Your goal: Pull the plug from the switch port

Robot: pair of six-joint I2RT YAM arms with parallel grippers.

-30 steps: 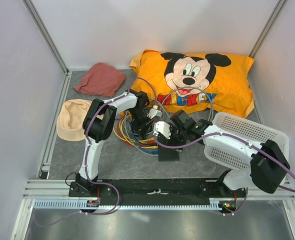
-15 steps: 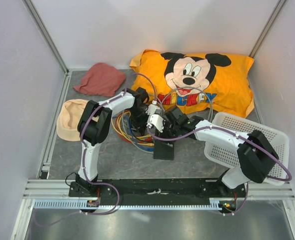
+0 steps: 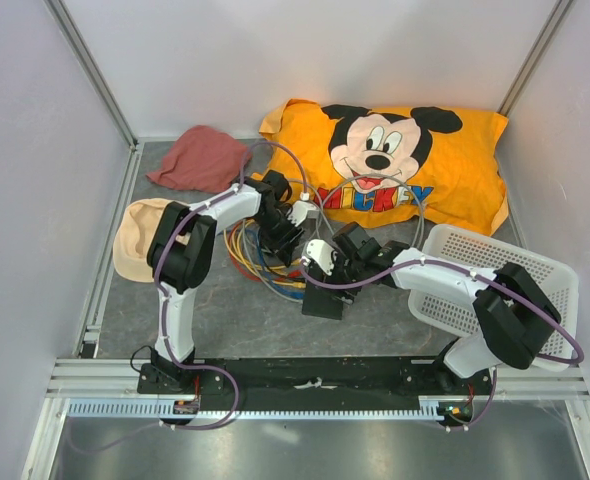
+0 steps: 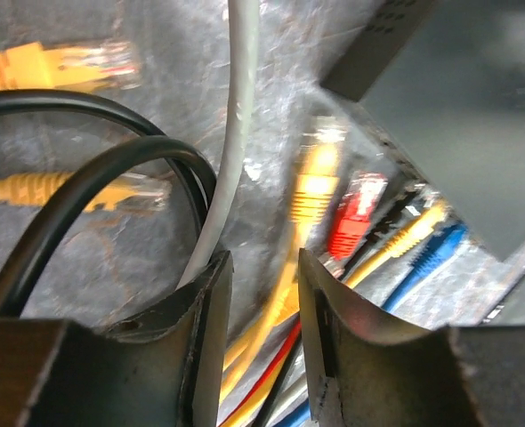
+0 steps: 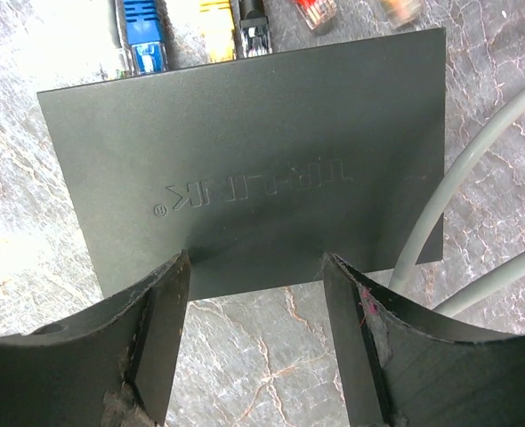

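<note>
The switch (image 5: 245, 160) lies mid-table by the cables (image 3: 260, 262); right gripper (image 5: 255, 276), fingers (image 5: 156, 329) wide, hangs over its edge, likely to brace it, while left gripper (image 4: 262, 267), narrowly parted, aims at the yellow plug (image 4: 314, 182).

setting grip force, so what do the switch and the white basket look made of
Switch: matte black casing with a logo embossed in it, likely plastic, possibly painted metal. White basket: looks like rigid moulded plastic, given its regular mesh walls.
</note>
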